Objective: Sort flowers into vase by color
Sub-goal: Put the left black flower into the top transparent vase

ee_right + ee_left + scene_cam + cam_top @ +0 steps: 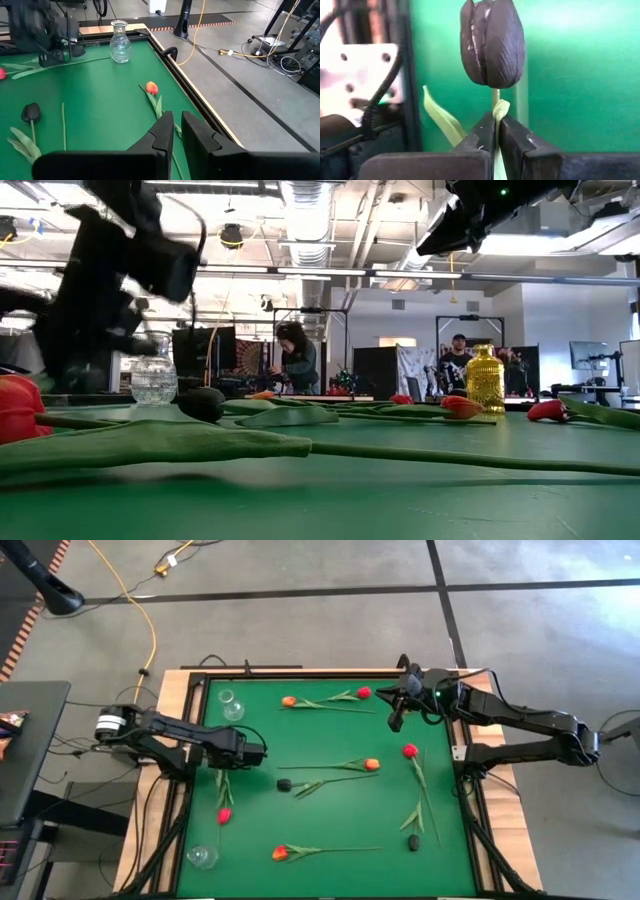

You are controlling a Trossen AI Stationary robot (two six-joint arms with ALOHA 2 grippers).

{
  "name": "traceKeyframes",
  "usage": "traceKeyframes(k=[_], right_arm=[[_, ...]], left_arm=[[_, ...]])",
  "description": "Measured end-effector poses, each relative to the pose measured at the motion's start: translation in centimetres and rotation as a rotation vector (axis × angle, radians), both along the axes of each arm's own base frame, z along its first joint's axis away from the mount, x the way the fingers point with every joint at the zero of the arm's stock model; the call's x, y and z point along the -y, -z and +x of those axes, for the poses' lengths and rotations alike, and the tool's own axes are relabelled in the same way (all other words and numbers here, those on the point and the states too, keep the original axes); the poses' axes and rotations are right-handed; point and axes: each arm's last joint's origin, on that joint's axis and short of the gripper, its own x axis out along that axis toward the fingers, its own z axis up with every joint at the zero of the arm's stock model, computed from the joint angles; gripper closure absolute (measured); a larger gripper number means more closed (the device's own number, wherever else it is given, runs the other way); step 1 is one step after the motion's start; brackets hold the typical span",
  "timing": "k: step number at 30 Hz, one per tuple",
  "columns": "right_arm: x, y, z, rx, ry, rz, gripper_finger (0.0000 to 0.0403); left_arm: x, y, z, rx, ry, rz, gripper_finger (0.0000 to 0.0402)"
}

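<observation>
My left gripper [258, 751] is over the table's left half, shut on a black tulip [492, 42]. My right gripper [394, 718] is raised over the far right of the green mat [330, 820]; its fingers [176, 131] are slightly open and hold nothing. An orange tulip [151, 88] lies on the mat under it. Loose tulips lie flat on the mat: orange [288, 700], red [363, 692], orange [372, 765], red [409, 750], black [284, 783], black [413, 842], red [224, 814], orange-red [280, 853]. My left gripper pinches the black tulip's thin green stem [495, 107] between its two fingers, just below the head. The head stands out past the fingertips, in line with them. A pale leaf [442, 120] sticks out beside one finger.
A clear glass vase [232, 705] stands at the mat's far left and another [202, 857] at its near left. A yellow vase [484, 380] shows in the low view. A dark frame [468, 790] edges the mat. People stand in the room behind.
</observation>
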Motion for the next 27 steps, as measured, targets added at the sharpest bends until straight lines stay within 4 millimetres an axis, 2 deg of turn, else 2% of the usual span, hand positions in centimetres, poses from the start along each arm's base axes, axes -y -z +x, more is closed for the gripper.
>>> traceKeyframes(k=[3, 8, 13, 17, 21, 24, 27], right_arm=[[0.0, 0.0, 0.0, 0.0, 0.0, -0.001, 0.0337], [0.1, 0.0, 0.0, 0.0, -0.001, -0.009, 0.0337], [0.1, -0.1, 0.0, 0.006, -0.001, -0.011, 0.0337], [0.1, -0.1, 0.0, 0.008, 0.0, -0.012, 0.0337], [0.1, -0.1, 0.0, 0.008, 0.0, -0.011, 0.0337], [0.0, -0.1, 0.0, 0.007, -0.001, -0.011, 0.0337], [0.0, -0.1, 0.0, 0.007, -0.001, -0.011, 0.0337]], left_arm=[[-0.1, -3.0, 0.0, 0.036, 0.006, 0.051, 0.0399], [-0.8, -9.2, -0.3, 0.215, 0.079, 0.176, 0.04], [-1.3, -15.7, -1.5, 0.436, 0.17, 0.394, 0.04], [-1.5, -20.1, -2.9, 0.577, 0.232, 0.588, 0.04], [-1.7, -23.2, -4.1, 0.659, 0.312, 0.784, 0.0401], [-1.8, -24.7, -4.4, 0.697, 0.375, 0.906, 0.0401], [-1.9, -25.7, -4.5, 0.653, 0.444, 1.017, 0.0401]])
